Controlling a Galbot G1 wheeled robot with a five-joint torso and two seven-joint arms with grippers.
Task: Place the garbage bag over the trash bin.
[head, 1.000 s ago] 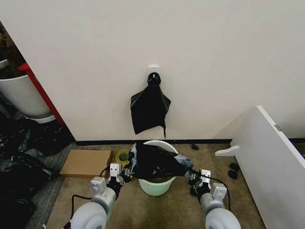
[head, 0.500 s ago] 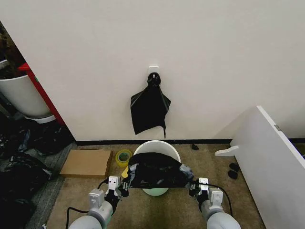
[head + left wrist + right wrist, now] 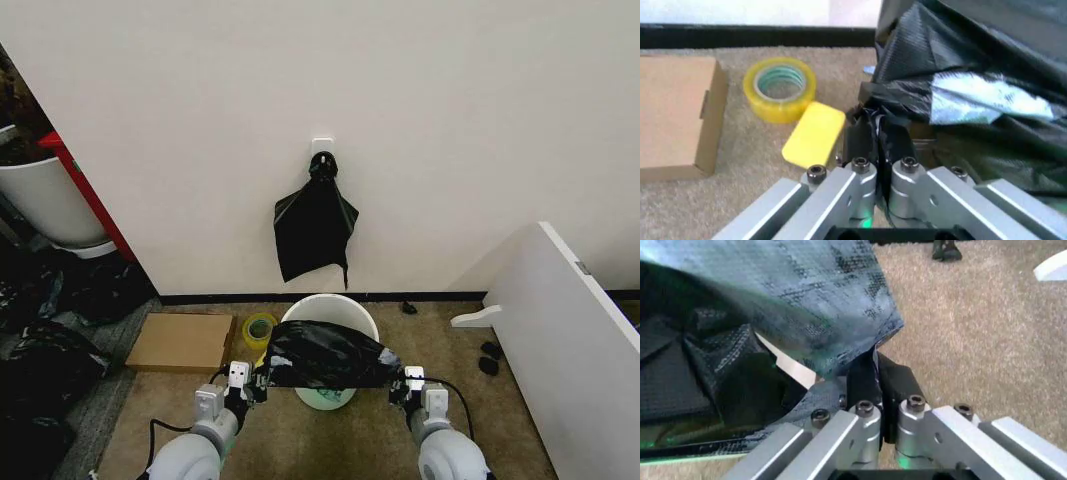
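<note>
The garbage bag [image 3: 325,355], black and glossy, is stretched between my two grippers over the near half of the trash bin [image 3: 330,308], a round white bucket on the carpet by the wall. My left gripper [image 3: 258,378] is shut on the bag's left edge, and the left wrist view shows its fingers [image 3: 860,137] pinching the black plastic [image 3: 973,100]. On the opposite side, my right gripper [image 3: 397,382] is shut on the bag's right edge; its fingers [image 3: 863,382] clamp the film [image 3: 800,300]. The bin's far rim stays uncovered.
Another black bag hangs from a white hook on the wall above the bin. A yellow tape roll [image 3: 258,328], a yellow block [image 3: 815,133] and a flat cardboard box [image 3: 182,341] lie left of the bin. A white panel [image 3: 570,330] stands right; dark bags [image 3: 40,340] pile left.
Both grippers have lowered with the bag. The bag has slid off the bin's far rim and now covers its near half.
</note>
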